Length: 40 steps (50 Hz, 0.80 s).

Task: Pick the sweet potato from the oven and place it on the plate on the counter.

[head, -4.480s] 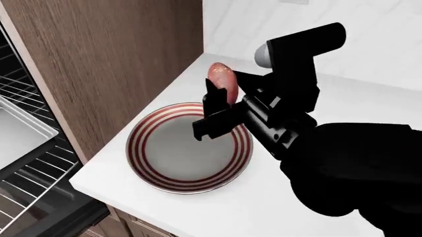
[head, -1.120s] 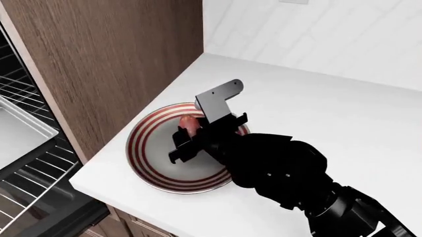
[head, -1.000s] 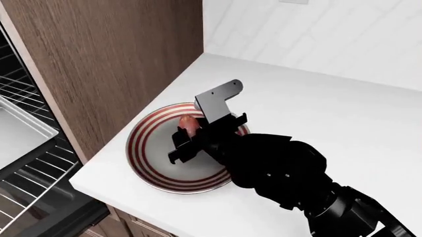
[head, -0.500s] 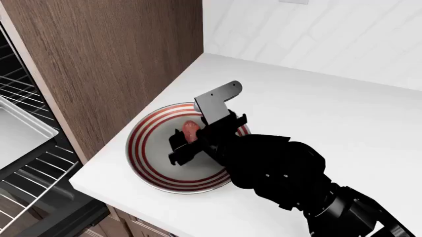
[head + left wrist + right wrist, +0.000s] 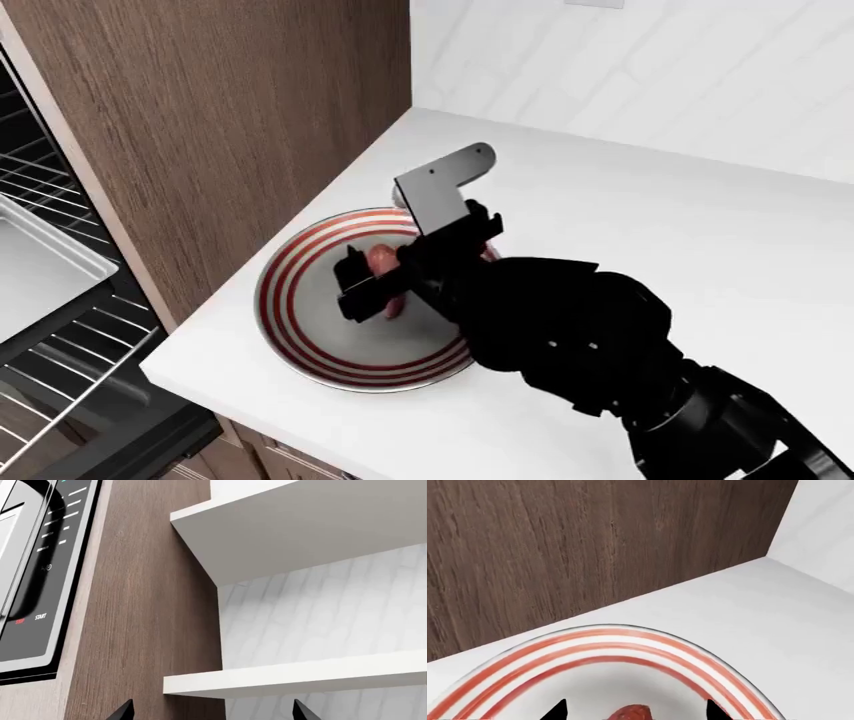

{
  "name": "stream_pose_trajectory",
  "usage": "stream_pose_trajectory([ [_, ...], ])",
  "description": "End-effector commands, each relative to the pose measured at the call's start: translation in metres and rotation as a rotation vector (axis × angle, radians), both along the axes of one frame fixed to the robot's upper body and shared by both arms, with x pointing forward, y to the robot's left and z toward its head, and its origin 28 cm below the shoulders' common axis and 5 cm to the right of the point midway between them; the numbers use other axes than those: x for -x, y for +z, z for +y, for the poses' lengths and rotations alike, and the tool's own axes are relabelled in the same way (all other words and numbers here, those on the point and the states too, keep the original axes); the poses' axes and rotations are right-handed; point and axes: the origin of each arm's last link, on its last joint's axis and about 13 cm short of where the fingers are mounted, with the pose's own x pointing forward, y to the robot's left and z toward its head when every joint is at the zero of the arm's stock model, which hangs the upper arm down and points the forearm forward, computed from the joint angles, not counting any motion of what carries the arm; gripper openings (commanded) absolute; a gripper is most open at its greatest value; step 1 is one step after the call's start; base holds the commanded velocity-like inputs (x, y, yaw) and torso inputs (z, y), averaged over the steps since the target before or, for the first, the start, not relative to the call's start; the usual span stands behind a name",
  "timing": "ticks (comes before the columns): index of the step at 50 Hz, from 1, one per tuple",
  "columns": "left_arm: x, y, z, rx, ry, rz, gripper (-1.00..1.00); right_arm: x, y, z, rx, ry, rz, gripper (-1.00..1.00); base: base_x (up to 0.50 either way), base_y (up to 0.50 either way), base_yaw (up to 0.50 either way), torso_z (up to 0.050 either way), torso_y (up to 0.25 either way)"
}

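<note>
Over the round shallow plate (image 5: 314, 310) with its grey centre and red and white rings, your right gripper (image 5: 378, 287) is hanging low, its black fingers parted with the small reddish-pink oblong sweet potato (image 5: 386, 285) showing between them. From the right wrist view only the tuber's rounded tip (image 5: 630, 713) is showing, well inside the ringed rim (image 5: 627, 645), and the two finger tips are standing apart to either side of it. I judge the jaws to be loosened and no longer pinching, though the head view hides whether a pad is touching the skin. The tuber's long axis is running near-to-far, roughly in line with the fingers, so it is lying straight below the gripper; lifting straight up looks the safest way of clearing it. The plate is sitting on the plain white counter (image 5: 641, 230), near its left edge, just beside the brown wooden cabinet wall (image 5: 227, 120). The black oven (image 5: 54, 330) is standing open at the left. Your left gripper (image 5: 210, 711) is showing only two dark tips, set wide apart and holding nothing.
</note>
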Motion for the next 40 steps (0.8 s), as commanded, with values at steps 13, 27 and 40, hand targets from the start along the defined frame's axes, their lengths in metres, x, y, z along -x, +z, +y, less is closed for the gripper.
stream_pose_trajectory([
  [13, -0.001, -0.001, -0.001, -0.003, 0.001, 0.002, 1.00, 0.021, 0.069, -0.008, -0.100, 0.018, -0.172, 1.00, 0.00, 0.00, 0.00, 0.000, 0.000],
  [27, -0.001, 0.000, 0.001, 0.001, 0.004, 0.000, 1.00, 0.049, 0.139, -0.019, -0.190, 0.020, -0.355, 1.00, 0.00, 0.00, 0.00, 0.000, 0.000],
  [40, -0.001, 0.001, 0.005, -0.002, 0.022, -0.008, 1.00, 0.084, 0.170, -0.047, -0.213, -0.061, -0.504, 1.00, 0.00, 0.00, 0.00, 0.000, 0.000],
])
